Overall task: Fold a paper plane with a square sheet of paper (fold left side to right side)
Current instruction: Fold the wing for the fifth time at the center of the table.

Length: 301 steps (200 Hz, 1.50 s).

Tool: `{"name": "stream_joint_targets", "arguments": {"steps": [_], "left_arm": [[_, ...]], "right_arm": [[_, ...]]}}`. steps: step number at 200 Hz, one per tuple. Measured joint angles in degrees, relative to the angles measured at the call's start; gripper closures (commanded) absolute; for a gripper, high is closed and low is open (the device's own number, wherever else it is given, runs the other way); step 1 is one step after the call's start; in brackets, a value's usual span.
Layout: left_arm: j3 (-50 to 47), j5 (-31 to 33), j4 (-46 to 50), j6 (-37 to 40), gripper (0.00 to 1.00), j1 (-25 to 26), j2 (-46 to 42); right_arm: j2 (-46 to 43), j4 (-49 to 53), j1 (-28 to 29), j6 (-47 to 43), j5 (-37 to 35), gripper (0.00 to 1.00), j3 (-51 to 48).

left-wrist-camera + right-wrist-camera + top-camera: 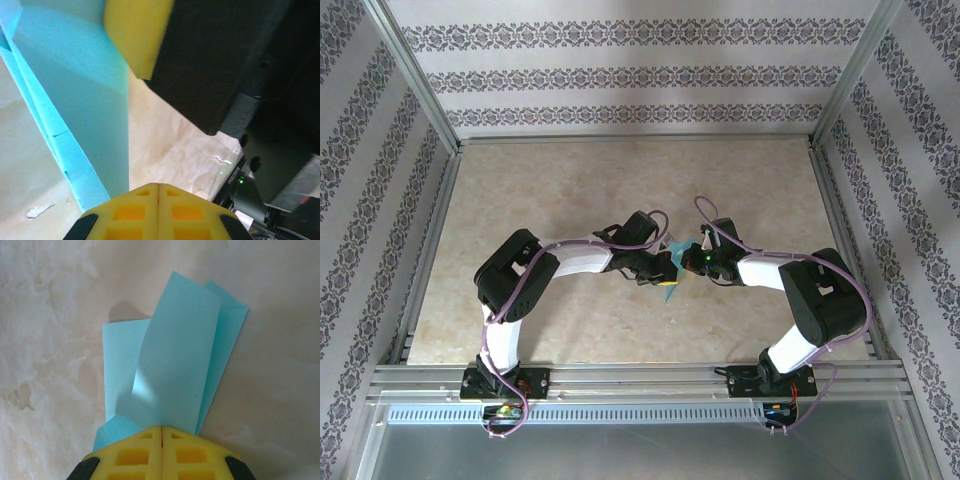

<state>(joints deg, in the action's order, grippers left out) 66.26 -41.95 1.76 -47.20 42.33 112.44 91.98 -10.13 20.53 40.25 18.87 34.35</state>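
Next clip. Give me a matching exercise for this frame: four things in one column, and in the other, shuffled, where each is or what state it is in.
Column one
1. thin teal-blue folded paper sheet
2. right hand with yellow fingers
3. left hand with yellow fingers
4. beige marbled table top

Column two
A. lies under both arms
B. shut, pinching the paper's near end
C. between the two hands, mid-table
D. shut, with black arm casing close ahead

Pairs: 1-C, 2-B, 3-D, 4-A
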Motion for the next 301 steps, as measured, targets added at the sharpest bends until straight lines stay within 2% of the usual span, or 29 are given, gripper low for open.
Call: {"name": "stream_joint_targets", "arguments": {"steps": [157, 211, 244, 274, 301], "left_arm": [[-3.15, 0.46, -2.49, -2.97, 1.00, 0.70, 2.25], [-0.63, 5.68, 3.26, 0.02, 1.00, 2.23, 2.25], [1.51, 9.22, 7.26, 2.05, 1.00, 3.39, 2.25], [2.62, 11.21, 9.35, 3.21, 1.00, 4.07, 2.25], [2.99, 12.15, 10.16, 4.42, 1.00, 4.22, 2.25]], "right_arm": [[0.22, 0.39, 0.37, -0.15, -0.15, 1.00, 0.42], [-0.50, 3.19, 0.35, -0.15, 0.11, 1.00, 1.27], [-4.72, 5.44, -1.36, -0.13, 2.12, 1.00, 1.27], [-8.85, 4.74, -4.35, -0.13, 4.22, 1.00, 0.17], [-9.99, 2.03, -4.52, 0.02, 6.75, 1.00, -3.56]]}}
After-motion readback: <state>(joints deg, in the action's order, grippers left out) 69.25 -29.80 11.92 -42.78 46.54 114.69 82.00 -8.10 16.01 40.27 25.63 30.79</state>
